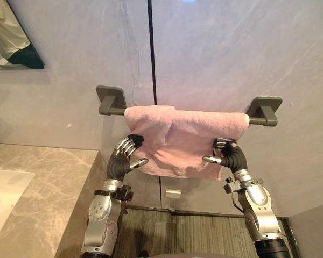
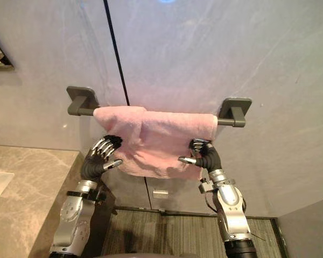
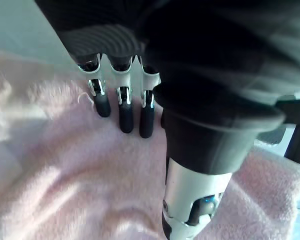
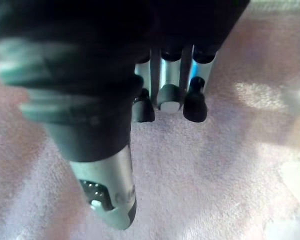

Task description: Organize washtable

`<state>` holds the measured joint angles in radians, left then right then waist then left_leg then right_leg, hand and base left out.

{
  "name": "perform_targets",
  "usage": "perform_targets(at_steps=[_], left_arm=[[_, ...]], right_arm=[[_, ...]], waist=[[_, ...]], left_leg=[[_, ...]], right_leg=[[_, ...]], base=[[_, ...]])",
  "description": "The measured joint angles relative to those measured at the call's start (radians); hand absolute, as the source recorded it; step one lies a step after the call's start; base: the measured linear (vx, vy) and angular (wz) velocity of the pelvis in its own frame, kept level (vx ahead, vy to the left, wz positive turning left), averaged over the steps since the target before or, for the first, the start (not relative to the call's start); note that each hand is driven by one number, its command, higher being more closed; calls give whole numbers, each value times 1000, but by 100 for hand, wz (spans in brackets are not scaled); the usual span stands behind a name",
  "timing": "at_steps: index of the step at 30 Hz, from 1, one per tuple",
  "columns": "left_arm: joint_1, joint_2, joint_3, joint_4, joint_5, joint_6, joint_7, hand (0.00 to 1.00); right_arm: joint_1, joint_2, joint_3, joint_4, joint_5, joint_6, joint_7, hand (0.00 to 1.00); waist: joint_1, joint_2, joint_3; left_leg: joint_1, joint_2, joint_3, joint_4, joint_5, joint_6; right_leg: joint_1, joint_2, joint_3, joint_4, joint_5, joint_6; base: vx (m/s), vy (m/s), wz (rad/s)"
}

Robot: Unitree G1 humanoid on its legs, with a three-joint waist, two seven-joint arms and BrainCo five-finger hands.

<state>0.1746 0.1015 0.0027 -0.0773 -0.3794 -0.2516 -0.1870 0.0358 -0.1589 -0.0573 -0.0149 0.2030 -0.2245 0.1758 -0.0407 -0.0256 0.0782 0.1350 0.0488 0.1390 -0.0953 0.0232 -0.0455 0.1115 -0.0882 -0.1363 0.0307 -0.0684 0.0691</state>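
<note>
A pink towel [image 1: 188, 140] hangs bunched over a dark grey towel bar [image 1: 110, 111] on the wall. My left hand [image 1: 120, 161] is raised at the towel's lower left edge. Its fingertips [image 3: 126, 112] rest on the pink cloth [image 3: 65, 190] and its thumb stands apart, holding nothing. My right hand [image 1: 231, 156] is up at the towel's lower right part, below the bar's right bracket [image 1: 265, 107]. Its fingertips [image 4: 169, 95] also touch the cloth [image 4: 215, 175], with the thumb held away from it. Both hands are open against the towel.
A beige marble counter [image 1: 48, 183] with a white sink [image 1: 2, 188] lies at the lower left. A mirror corner [image 1: 11, 37] shows at the upper left. A small white plate [image 1: 173, 193] sits low on the wall above the striped floor [image 1: 194, 231].
</note>
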Motion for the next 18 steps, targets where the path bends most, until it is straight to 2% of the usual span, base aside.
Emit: perform_targets(at_steps=[8,18], left_arm=[[55,-30,61,-5,5,-1,15,0],[90,-62,123,-12,33,0,15,0]], right_arm=[[48,36,-153,-17,0,-7,-62,0],[127,81,-249,-88,41,-9,-72,0]], waist=[[0,-4,-4],[-2,-4,-4]], left_leg=[[-7,0,-1,0,0,0],[-14,1,0,0,-2,-1]], right_leg=[[-1,0,-3,-7,1,0],[0,1,-4,-14,1,0]], base=[[0,0,0],[0,0,0]])
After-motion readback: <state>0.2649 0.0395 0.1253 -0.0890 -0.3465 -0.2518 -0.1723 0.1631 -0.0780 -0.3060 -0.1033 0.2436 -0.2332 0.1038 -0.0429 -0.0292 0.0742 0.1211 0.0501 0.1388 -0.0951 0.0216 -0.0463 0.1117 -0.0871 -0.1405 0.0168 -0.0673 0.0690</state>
